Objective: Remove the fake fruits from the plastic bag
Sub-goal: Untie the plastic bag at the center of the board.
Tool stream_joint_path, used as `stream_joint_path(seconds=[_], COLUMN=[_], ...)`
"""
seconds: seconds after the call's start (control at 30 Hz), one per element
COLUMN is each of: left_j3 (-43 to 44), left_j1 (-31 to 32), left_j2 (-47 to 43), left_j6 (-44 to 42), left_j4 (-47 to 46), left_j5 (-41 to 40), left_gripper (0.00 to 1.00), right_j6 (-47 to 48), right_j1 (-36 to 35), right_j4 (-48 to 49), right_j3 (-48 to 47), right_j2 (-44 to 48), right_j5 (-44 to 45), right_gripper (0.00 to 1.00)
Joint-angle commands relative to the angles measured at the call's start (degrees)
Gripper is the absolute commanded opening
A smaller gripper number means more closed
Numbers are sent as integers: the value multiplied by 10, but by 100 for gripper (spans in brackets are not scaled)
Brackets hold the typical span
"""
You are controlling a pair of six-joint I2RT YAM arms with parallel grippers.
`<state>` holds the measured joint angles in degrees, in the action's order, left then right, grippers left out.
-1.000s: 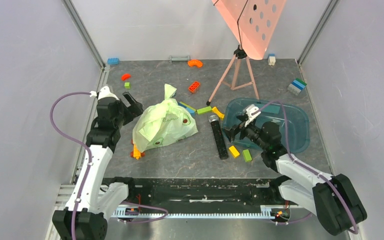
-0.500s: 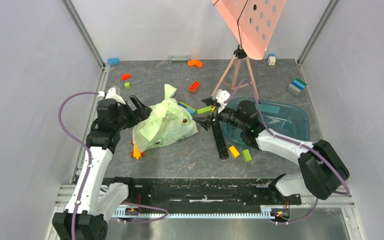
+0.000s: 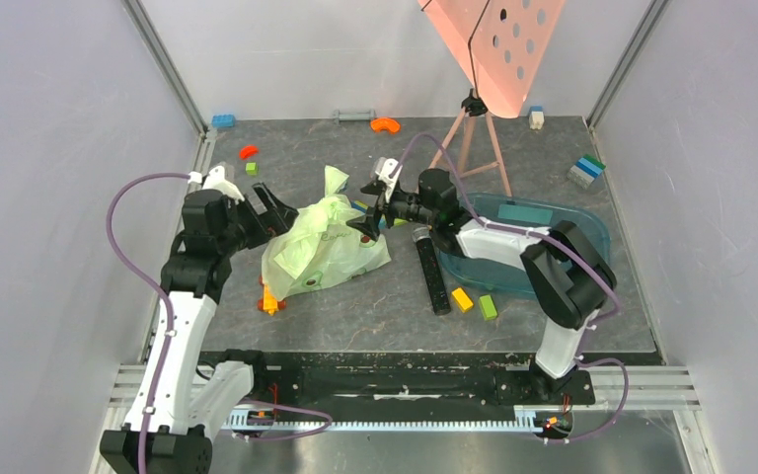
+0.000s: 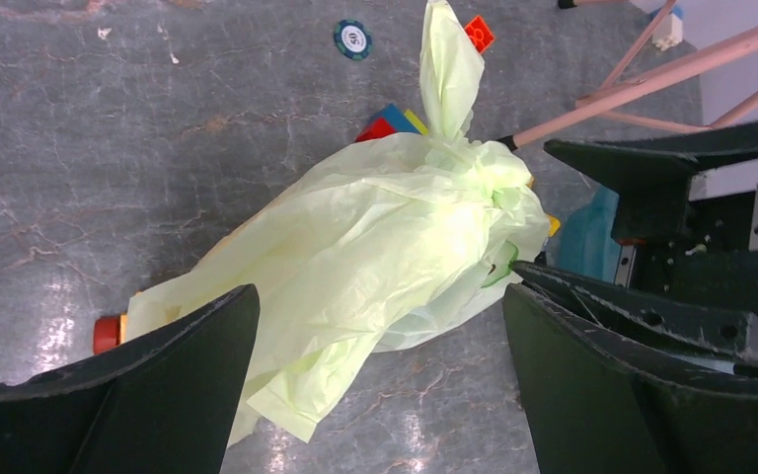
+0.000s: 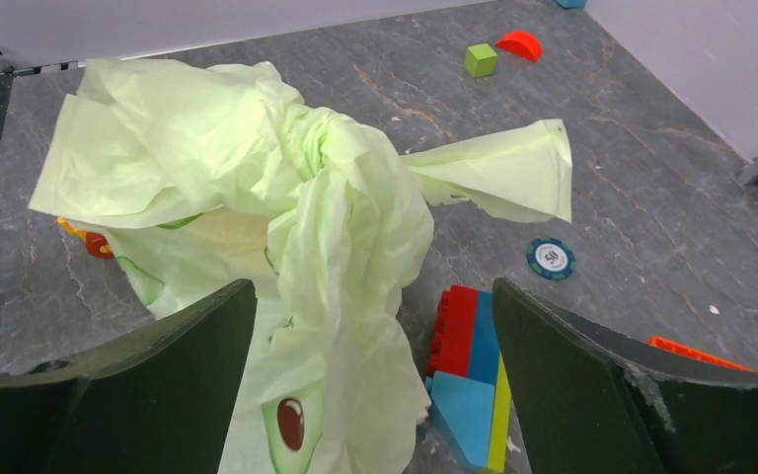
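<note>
The bag (image 3: pixel 324 247) lies slumped on the table, left of centre, with bricks (image 5: pixel 469 375) just beside it at 3 o'clock. Its top is twisted into a knot (image 5: pixel 331 148), and a loose tail (image 3: pixel 334 180) sticks out at 12 o'clock. I can't make out the fruits through the film, so I take them to be inside the bulge below the knot.

The left gripper (image 4: pixel 379 290) hangs at the bag's 10 o'clock with its jaws spread wide and nothing between them. The right gripper (image 5: pixel 373 283) hangs at 2 o'clock, facing the knot, just as wide and just as empty. Neither looks to be touching the plastic.

That film looks thin, crinkly and near weightless. I'd expect it to crumple and slide rather than lift cleanly, and to slip out of a shallow pinch. The bunched knot or the tail seems the firmest hold for one arm. The other could pinch a fold low on the body. The fruits are probably light, hard and smooth, so they may roll once freed.
</note>
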<state>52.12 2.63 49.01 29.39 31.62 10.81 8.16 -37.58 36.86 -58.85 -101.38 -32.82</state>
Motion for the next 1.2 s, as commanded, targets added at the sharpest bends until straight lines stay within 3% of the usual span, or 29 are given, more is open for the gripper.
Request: stream_joint_path(seconds=[0.0,0.17,0.57,0.63,0.7,0.77,0.9,1.17], left_j3=[23,40,23,18,14,12,1,-20], left_j1=[-1,-2,-1,-1,-1,-1,-1,-2], left_j2=[2,34,67,69,72,75,79,93], left_j6=[-69,-109,-121,-119,-118,-118,-123,-124], left_j4=[-6,14,-3,-13,-20,-23,-26,-41], left_j5=[-5,-4,52,77,101,120,147,144], left_gripper=[100,100,100,100,100,100,98,90], right_j6=[3,0,-2,-2,-6,-8,-6,-7], right_j1=[-9,-13,-20,-21,-21,-21,-22,-21], right_j4=[-10,-10,-11,-6,-10,-27,-42,-38], right_j3=[-61,-70,-48,-33,-26,-26,-24,3], right_j2=[-42,-62,-50,-39,-31,-26,-16,10], right_j5=[-19,-18,-6,4,13,20,28,29], right_gripper=[91,83,49,39,22,13,7,5])
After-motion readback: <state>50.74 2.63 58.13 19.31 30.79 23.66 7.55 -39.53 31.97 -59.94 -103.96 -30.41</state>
